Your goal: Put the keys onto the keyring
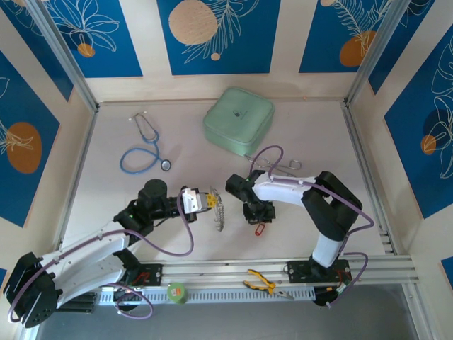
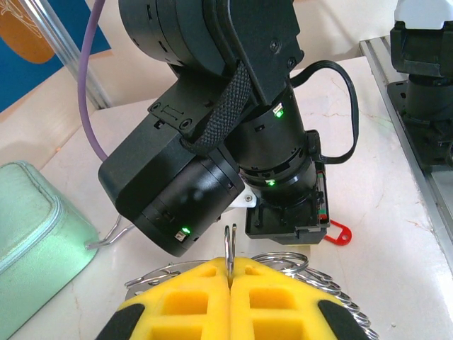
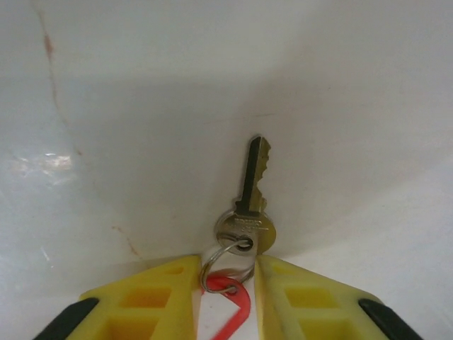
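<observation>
The keyring (image 1: 221,214) is a big wire loop strung with many small rings, near the table's middle. My left gripper (image 1: 211,201) is shut on its wire, which stands up between the yellow fingers (image 2: 191,304) in the left wrist view, the loop (image 2: 297,263) spreading below. The keys show as one brass key (image 3: 249,191) flat on the table, joined by a small split ring (image 3: 225,261) to a red tag (image 3: 237,306). My right gripper (image 3: 226,283) points down over them, jaws narrow, touching both sides of the split ring. In the top view the red tag (image 1: 260,229) pokes out under that gripper (image 1: 258,217).
A blue stethoscope (image 1: 145,149) lies at the back left, a mint green pouch (image 1: 238,120) at the back centre, a pair of silver scissors or forceps behind the right arm. Yellow-handled pliers (image 1: 265,285) and a green tape roll (image 1: 177,292) rest on the front rail.
</observation>
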